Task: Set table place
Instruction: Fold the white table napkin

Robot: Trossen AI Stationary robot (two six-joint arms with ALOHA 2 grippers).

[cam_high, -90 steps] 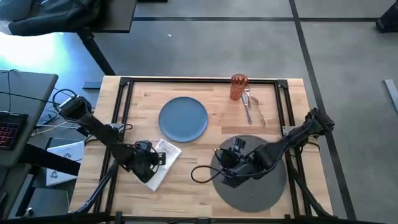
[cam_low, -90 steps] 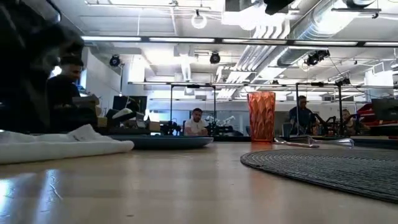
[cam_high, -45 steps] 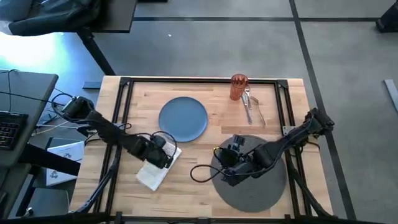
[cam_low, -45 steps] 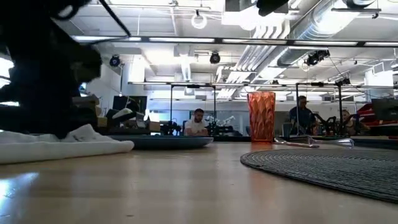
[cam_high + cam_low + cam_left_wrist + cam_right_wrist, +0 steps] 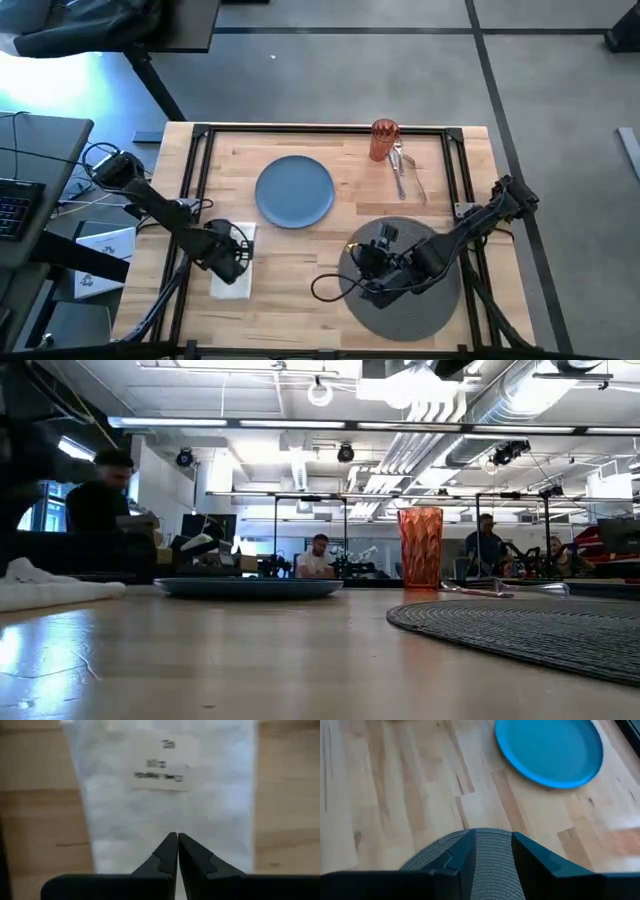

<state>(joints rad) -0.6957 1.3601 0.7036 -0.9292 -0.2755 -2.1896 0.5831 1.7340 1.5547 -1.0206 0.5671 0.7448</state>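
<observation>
High view: both my arms low over the table [image 5: 330, 265] — left one at the near-left, right one at the near-right.
Left gripper [image 5: 177, 840]: fingertips pressed together, nothing visibly between them — napkin [image 5: 165, 795] lies flat right under and ahead of them.
Right gripper [image 5: 491, 840]: fingers spread a moderate width, straddling the mat [image 5: 492, 865] edge.
Plate [image 5: 549, 751]: ahead of my right fingers, on bare wood, apart from the mat.
Tumbler [image 5: 384, 139]: far off beyond my right gripper, fork, knife and spoon [image 5: 403, 172] just beside it.
</observation>
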